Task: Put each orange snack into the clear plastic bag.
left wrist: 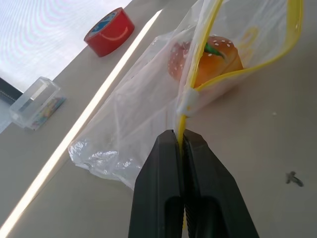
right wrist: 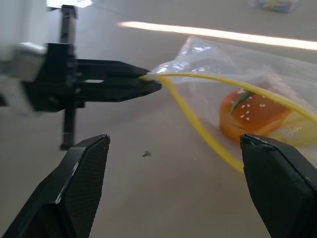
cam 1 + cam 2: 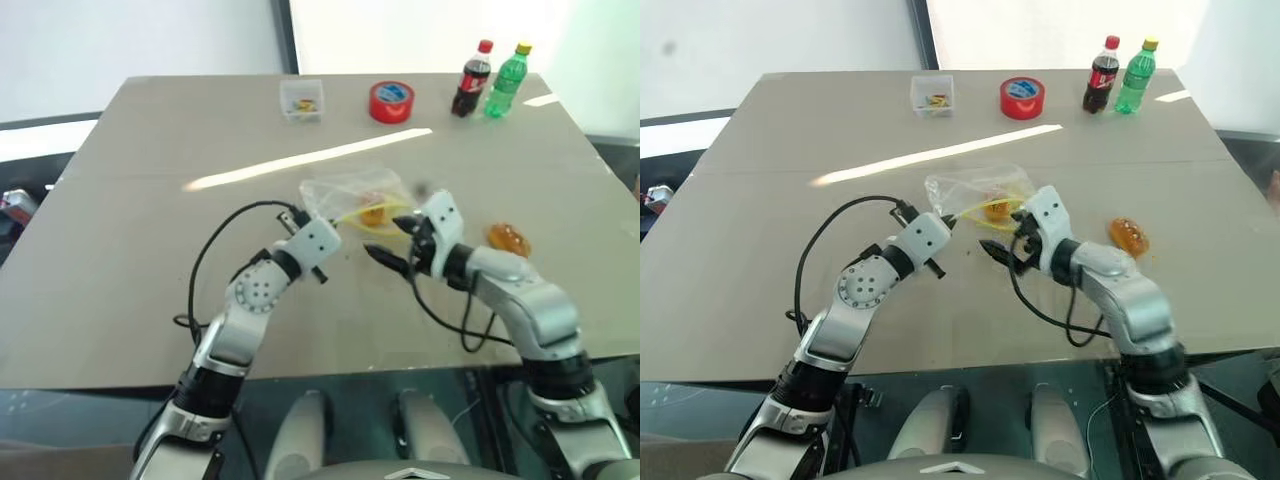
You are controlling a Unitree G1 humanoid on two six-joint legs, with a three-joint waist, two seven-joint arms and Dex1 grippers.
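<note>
A beige worktop is stretching away under two robot arms; toward its far edge, from left to right, are sitting a small clear tub, a red roll of tape, a dark cola bottle and a green bottle; at the middle of the worktop the left claw is pressing its two black fingers together on the yellow strip of the clear plastic bag, pinching one corner of the mouth and holding it up; the bag's mouth is gaping toward the right arm, and one orange snack, a bun-like piece dotted with pale seeds, is lying inside the bag; just to the right of the bag the right claw is hanging above the worktop with its fingers spread wide apart and nothing between them, pointing toward the bag's opening; further right, the second orange snack is resting on the bare worktop, near the right forearm and apart from the bag.
</note>
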